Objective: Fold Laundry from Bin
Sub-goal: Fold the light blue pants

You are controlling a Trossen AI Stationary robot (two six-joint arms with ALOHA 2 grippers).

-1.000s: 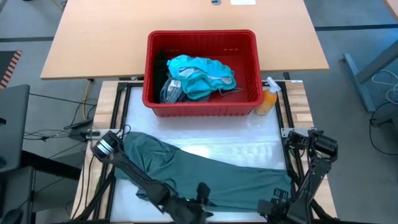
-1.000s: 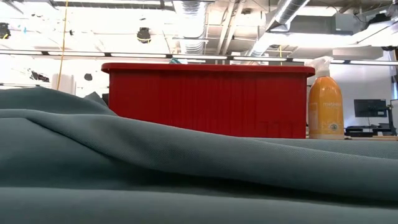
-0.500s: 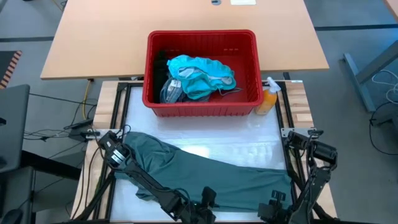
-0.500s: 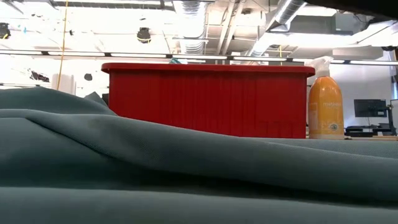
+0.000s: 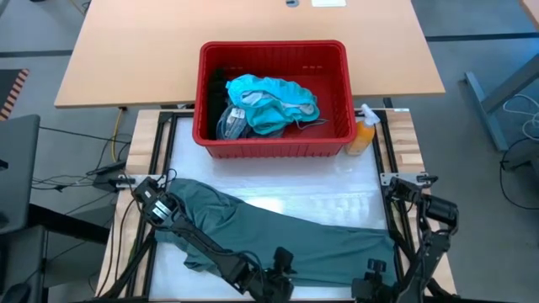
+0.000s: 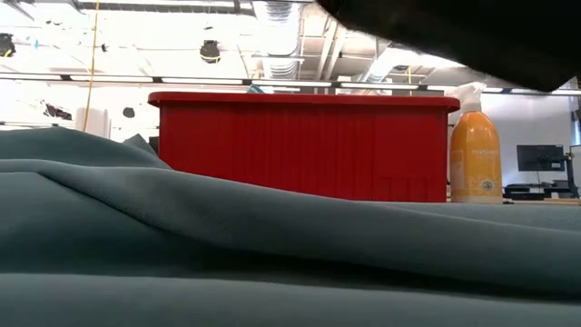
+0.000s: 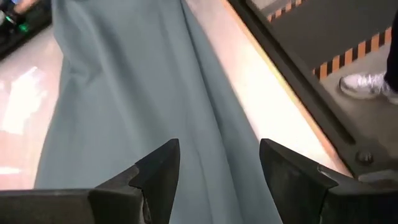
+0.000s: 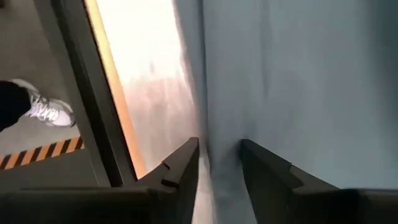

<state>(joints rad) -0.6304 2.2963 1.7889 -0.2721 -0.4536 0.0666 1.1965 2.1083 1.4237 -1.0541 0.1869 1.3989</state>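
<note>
A dull grey-green garment (image 5: 286, 231) lies spread across the near half of the table and fills the low view (image 6: 272, 245). My left gripper (image 5: 282, 273) is open above its near edge, with cloth (image 7: 137, 93) below the fingers (image 7: 217, 155). My right gripper (image 5: 370, 278) is down at the garment's near right end, open by a narrow gap. Its fingers (image 8: 219, 146) stand on either side of the garment's edge (image 8: 200, 112). The red bin (image 5: 274, 147) stands at the far middle and holds teal garments (image 5: 269, 101) and a black one (image 5: 219, 84).
An orange spray bottle (image 5: 362, 135) stands right of the bin and shows in the low view (image 6: 475, 154). A dark arm part (image 6: 454, 36) crosses the low view's top. The table's near edge is close below both grippers. A person's white shoe (image 7: 367, 84) is on the floor beyond it.
Both arms have come down toward the table. A dark arm part has come into the low view's top right. The garment lies as before.
</note>
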